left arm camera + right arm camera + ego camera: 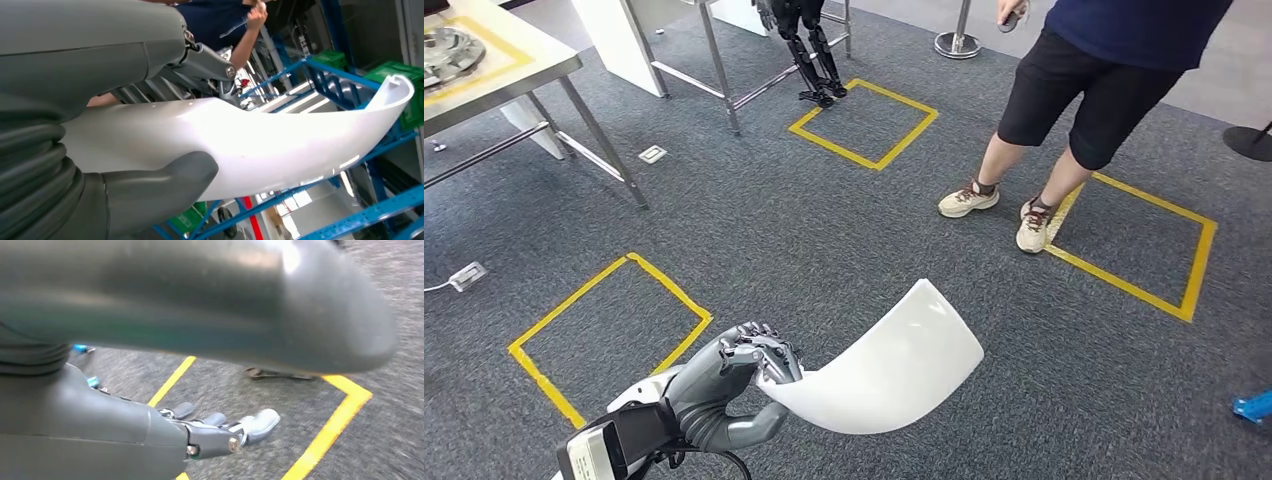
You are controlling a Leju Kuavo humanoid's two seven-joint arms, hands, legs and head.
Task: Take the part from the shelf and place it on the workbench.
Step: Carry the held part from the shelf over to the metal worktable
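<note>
Glossy curved white plastic part (894, 370) in L hand (744, 365) grasp over coarse grey carpet (774, 230); R hand (220, 427) loose, empty.

Left hand (744, 372) raised forward, fingers curled in a grip, right hand (220, 432) hanging, seemingly empty

left hand (742, 372) gripping white part (894, 366), grey carpet (824, 230)
</note>
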